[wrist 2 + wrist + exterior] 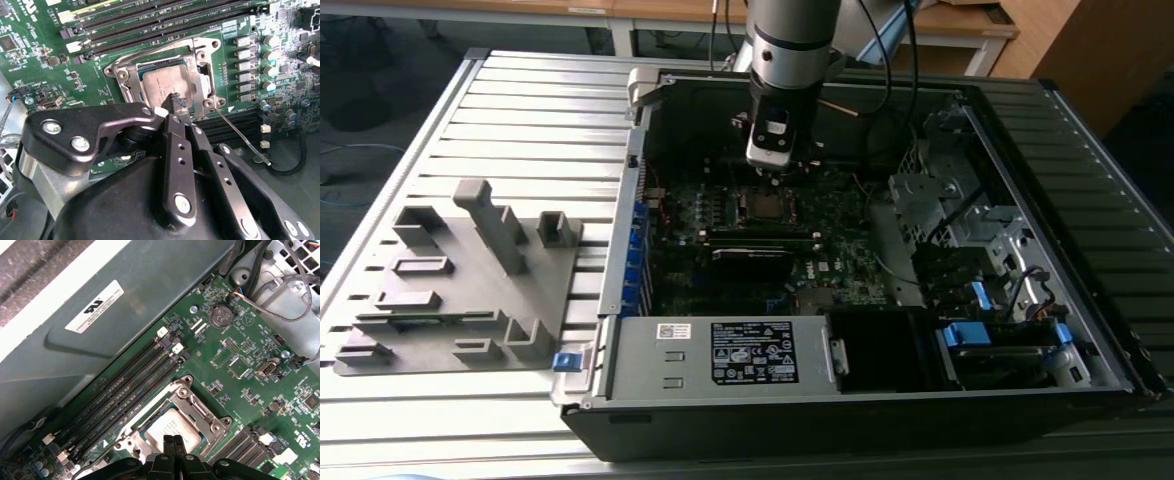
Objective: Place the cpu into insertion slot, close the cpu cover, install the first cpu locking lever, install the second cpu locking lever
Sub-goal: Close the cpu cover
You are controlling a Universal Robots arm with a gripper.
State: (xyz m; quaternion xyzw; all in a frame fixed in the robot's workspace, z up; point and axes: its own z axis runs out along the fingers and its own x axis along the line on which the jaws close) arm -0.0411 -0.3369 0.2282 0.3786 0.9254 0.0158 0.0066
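Well, starting at the exterior view's left, a grey fixture plate (454, 290) lies outside the open computer case (854, 425). Next comes my gripper (771, 172), hanging just over the insertion slot (765, 205), with drive cages (961, 215) to the right. My fingers (175, 145) are pressed together, holding nothing. The cpu (159, 86) sits in the slot, with the cpu cover (124, 81) flat around it. Memory slots (125, 385) run alongside, and a thin locking lever (242, 136) juts outward.

A grey fixture plate (454, 290) lies on the slatted table (534, 110). Perhaps a coin cell (220, 316) sits on the green board (235, 387).
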